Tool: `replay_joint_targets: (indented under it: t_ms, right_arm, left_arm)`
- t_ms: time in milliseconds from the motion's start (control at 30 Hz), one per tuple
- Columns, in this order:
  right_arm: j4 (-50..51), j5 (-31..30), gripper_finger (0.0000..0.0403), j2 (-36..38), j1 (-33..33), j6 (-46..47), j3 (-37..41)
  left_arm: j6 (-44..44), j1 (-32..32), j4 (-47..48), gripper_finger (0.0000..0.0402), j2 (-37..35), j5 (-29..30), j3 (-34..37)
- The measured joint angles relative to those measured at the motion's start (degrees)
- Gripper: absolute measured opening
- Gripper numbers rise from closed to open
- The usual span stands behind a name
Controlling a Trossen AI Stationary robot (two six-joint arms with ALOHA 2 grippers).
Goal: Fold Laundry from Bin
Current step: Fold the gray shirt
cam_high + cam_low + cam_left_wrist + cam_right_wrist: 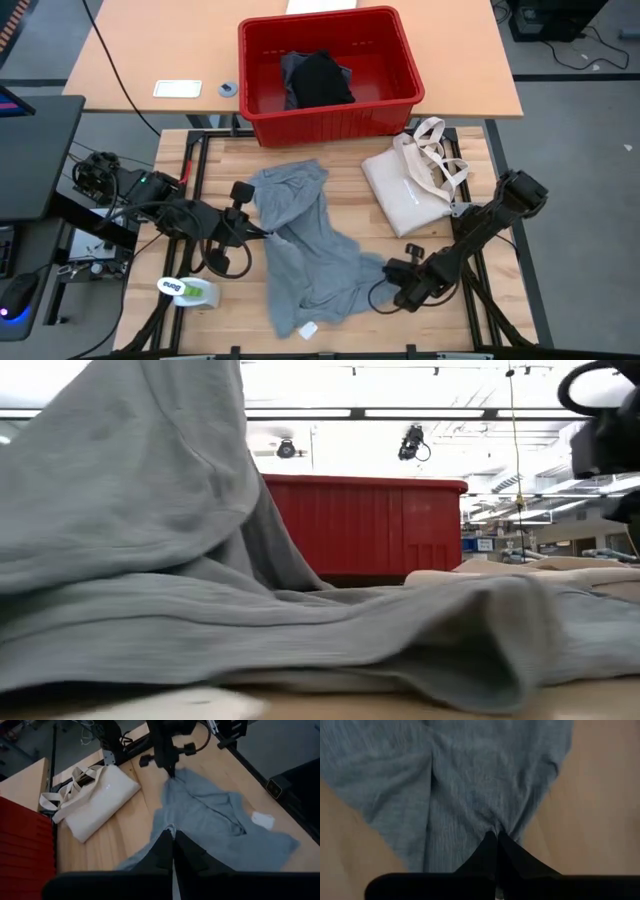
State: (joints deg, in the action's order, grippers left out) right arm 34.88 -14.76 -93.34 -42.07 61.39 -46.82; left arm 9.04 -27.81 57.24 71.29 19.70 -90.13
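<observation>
A light grey T-shirt [305, 255] lies crumpled on the wooden table [440, 330], with a white label [308, 328] at its near end. My left gripper [262, 232] is shut on the shirt's left side and holds that part raised; the low view shows the cloth [130, 470] rising from the table. My right gripper [386, 267] is shut on the shirt's right edge, low over the table. The red bin [330, 110] stands at the far edge with a black garment [322, 80] inside. My left gripper pinches a bunched fold of the shirt's left side [172, 829] between its two shut fingers, slanting down from the table's left. That part is lifted clear and the cloth slopes down from it to the table. How many layers it has, I cannot tell. My right gripper pinches the shirt's right edge [495, 827] between its two shut fingertips, coming steeply from above. The cloth puckers toward the fingers in small creases. The shirt around the hold [172, 782] lies on the table.
A cream tote bag [415, 180] with loop handles lies at the far right of the table. A green and white bottle [190, 290] sits near the left front corner. Bare wood shows to the right of the shirt [600, 820].
</observation>
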Motion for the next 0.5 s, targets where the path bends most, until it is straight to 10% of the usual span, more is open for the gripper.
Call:
replay_joint_targets:
  t_ms: [500]
  right_arm:
    - [1.19,24.25,0.0026,0.4,-0.58,23.0,-0.17]
  left_arm:
    - [-1.49,0.0,0.71,0.0009,0.0,0.0,0.0]
